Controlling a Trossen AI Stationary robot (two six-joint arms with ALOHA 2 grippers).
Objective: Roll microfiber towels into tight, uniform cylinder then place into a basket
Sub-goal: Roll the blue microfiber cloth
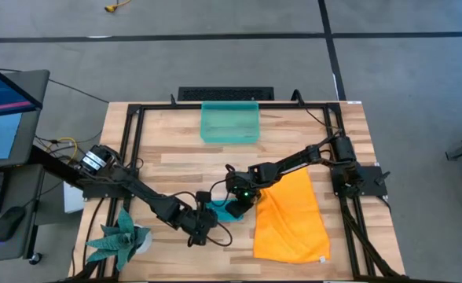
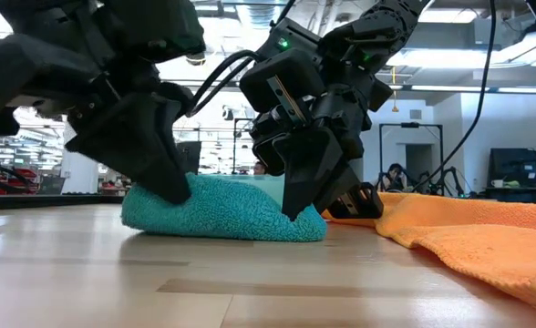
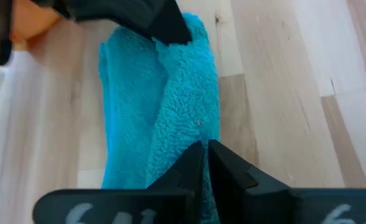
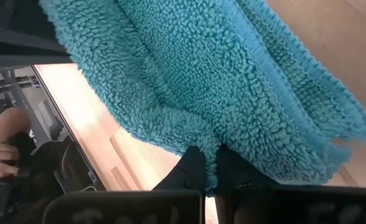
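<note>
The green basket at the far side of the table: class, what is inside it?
The basket looks empty: its pale bottom shows, with no towel inside. The teal towel lies near the front, pinched by the left gripper and right gripper; the orange towel lies flat beside it.

The table was a light wooden butcher-block top with a black metal frame laid along its edges. At the far side stood the translucent teal-green basket. Near the middle of the front half lay the teal-blue towel, bunched into a loose roll on the wood. Just beside it, toward the right, the larger orange towel was spread flat. At the front left corner stood a green spiky plant.
</note>
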